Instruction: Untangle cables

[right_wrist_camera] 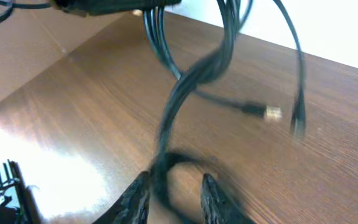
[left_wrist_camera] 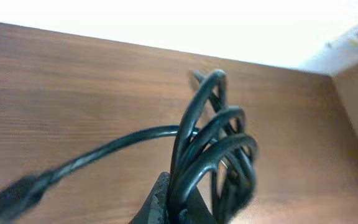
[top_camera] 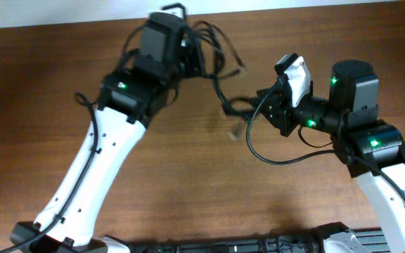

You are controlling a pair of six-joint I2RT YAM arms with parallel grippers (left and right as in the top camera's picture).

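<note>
Two robot arms work over a wooden desk. The left gripper has its fingers clamped shut on a bunch of looped black cables and holds them lifted near the middle of the desk's far edge. From that bunch a twisted rope of strands hangs down toward the desk's centre. There the right gripper has its fingers a little apart, with one strand looped between them and not pinched. A loose end with a small metal-tipped plug dangles in the air just beyond.

The step in hand looks like pulling strands apart, with the knot not yet undone. The next move probably calls for the right fingers to close on a single strand and draw it sideways, away from the twist, while the left arm anchors the bunch.
</note>
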